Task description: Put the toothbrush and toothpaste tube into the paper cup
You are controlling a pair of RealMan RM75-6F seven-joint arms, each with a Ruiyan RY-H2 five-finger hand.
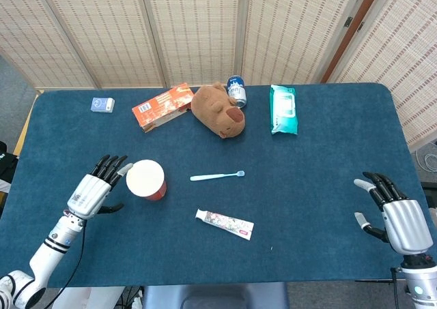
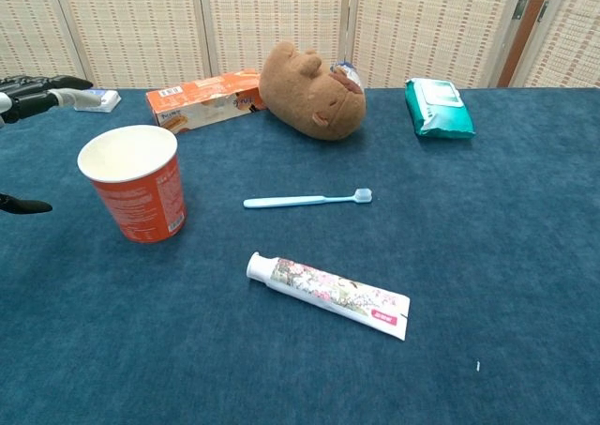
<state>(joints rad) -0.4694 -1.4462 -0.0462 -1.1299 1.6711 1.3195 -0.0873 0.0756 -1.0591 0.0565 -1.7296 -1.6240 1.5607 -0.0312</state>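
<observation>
My left hand sits just left of the paper cup, fingers spread and holding nothing, its fingertips close by the rim but apart from it as far as I can tell; I have it there, I judge, so it can steady the cup while things go in. The cup stands upright on the blue table, mouth up and with nothing in it, which is how it needs to be to take the two items standing on end. Just right of it lies the toothbrush, flat, bristle head pointing away from the cup. Nearer to me lies the toothpaste tube, also flat, its cap end toward the cup. Neither is touched yet, so the task is at its start. Far over at the table's right edge my right hand hovers with fingers apart, holding nothing, well away from both items, presumably kept out of the way until it is needed.
</observation>
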